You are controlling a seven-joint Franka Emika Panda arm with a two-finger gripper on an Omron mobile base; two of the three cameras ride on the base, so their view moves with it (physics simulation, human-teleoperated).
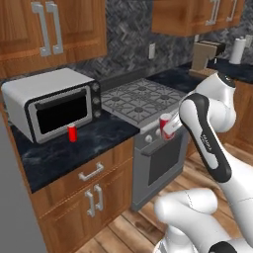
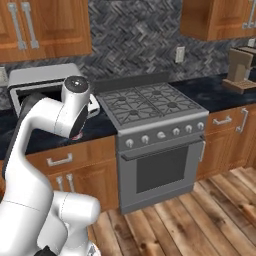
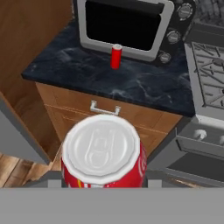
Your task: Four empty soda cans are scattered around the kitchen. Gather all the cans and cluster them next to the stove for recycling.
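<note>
Pinched in the claw [image 3: 103,186] is a red-and-white soda can [image 3: 103,153], and the hand view looks straight down on its silver top, which sits between the two sides of the claw. In the left base view the same can [image 1: 166,126] shows in the air just in front of the stove [image 1: 148,106], near the row of front knobs, half hidden behind the white arm. A second can, plain red [image 3: 116,56], stands upright on the black marbled table [image 3: 131,83], just in front of the dark glass door of the silver toaster oven [image 3: 131,26]. The left base view shows this red can [image 1: 72,132] near the lower right corner of the toaster oven door, well apart from the held can. Right of the toaster oven comes the stove with its dark grates, seen also in the right base view [image 2: 150,107]. Below the table are orange-brown wooden cabinets [image 1: 94,192] with silver handles, and below them a wood plank floor [image 2: 200,220].
</note>
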